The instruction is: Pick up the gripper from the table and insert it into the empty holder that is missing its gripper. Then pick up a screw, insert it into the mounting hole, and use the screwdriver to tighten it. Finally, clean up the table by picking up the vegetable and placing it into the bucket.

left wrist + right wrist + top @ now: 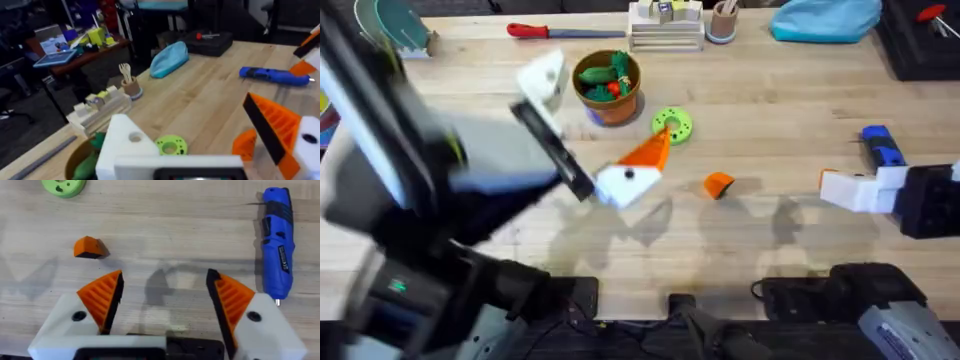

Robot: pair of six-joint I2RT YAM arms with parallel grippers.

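The loose orange gripper [718,185] lies on the table mid-right, also visible as gripper [90,247]. My left gripper [605,110] hangs open high in front of the bucket [608,85] and to its left. One of its white fingers is the bare holder [125,145] with a hole and no pad. The other finger [272,127] carries an orange ribbed pad. My right gripper [165,287] stands open and empty, low at the right, with the blue screwdriver [882,145] just beyond it. Green vegetables and a red one sit in the bucket. A small dark shape sits against the bucket; I cannot tell if it is a vegetable too. A screw is too small to make out.
A green round disc [672,124] with holes lies right of the bucket. Along the far edge are a red-handled tool [530,30], a wooden block rack [665,25], a cup [723,20], a light blue cloth [825,18] and a black case [920,40].
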